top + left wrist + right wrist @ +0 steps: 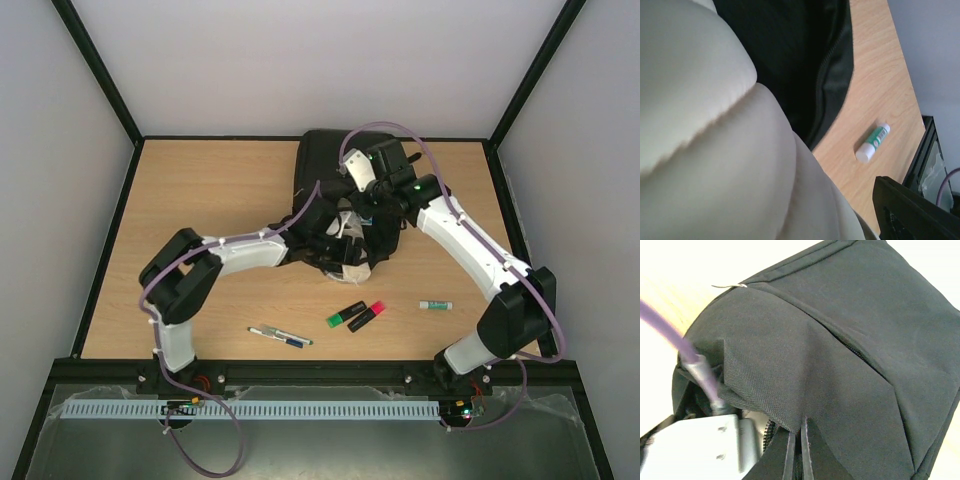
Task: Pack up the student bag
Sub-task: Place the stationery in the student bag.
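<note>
- Two grippers meet at one spot, just above the middle of the top view. The right gripper (800,434) has its fingers pressed together on a fold of black cloth at the bottom centre of its wrist view, so it pinches the student bag (335,160) by the edge of its opening.
- The left gripper (338,238) sits at the bag's mouth, dark against dark fabric. I cannot tell how wide its jaws stand or whether they hold anything.
- A blurred cream-coloured mass (715,150) fills the left and bottom of the left wrist view, too close to make out. Behind it, the black bag with a zip line takes up the top centre.
- The bag lies on the wooden table (200,200), in the upper middle of the top view. Its long axis runs roughly from top to bottom of the frame, with the closed end toward the top edge and the opened end toward the bottom edge.
- Below the bag's mouth and apart from it, a green highlighter (345,318) and a pink highlighter (368,315) lie just beside each other, both slanting up to the right.
- A glue stick (435,304) with a green label lies to the right of them, and two pens lie side by side to their lower left.
</note>
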Controlling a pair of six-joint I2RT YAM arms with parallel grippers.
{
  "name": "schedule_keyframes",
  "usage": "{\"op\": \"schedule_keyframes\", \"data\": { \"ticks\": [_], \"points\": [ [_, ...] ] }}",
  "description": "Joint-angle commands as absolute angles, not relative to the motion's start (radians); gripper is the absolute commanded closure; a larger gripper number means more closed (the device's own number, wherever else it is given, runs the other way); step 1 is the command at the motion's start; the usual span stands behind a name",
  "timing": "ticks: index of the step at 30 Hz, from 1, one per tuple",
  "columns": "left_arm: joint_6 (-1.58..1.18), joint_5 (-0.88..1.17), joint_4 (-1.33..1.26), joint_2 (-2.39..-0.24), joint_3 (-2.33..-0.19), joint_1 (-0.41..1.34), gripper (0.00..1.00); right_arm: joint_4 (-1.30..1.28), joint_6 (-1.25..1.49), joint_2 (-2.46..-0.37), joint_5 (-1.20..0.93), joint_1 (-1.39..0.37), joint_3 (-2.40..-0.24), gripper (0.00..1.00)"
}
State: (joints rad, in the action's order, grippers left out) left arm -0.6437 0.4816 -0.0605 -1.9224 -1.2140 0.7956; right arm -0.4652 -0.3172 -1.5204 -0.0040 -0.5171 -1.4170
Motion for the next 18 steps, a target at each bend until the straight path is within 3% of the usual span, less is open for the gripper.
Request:
{"op": "schedule_keyframes", "data": {
  "ticks": [1,11,18],
  "points": [
    [-0.639,0.393,-0.012,-1.790,-1.135,0.814,0.19,-0.438,-0.299,-1.478,0.012,-0.521,-1.402,0.99],
    [-0.520,0.258,0.155,-1.534,-0.878,0.827,0.19,-0.408,-0.297,-1.479,0.002,-0.519,-1.346,0.99],
    [-0.543,0.286,0.076,-1.613,-0.882,0.817,0.29,-0.385,-0.286,-1.491,-0.008,-0.519,-1.319,0.99]
  ]
}}
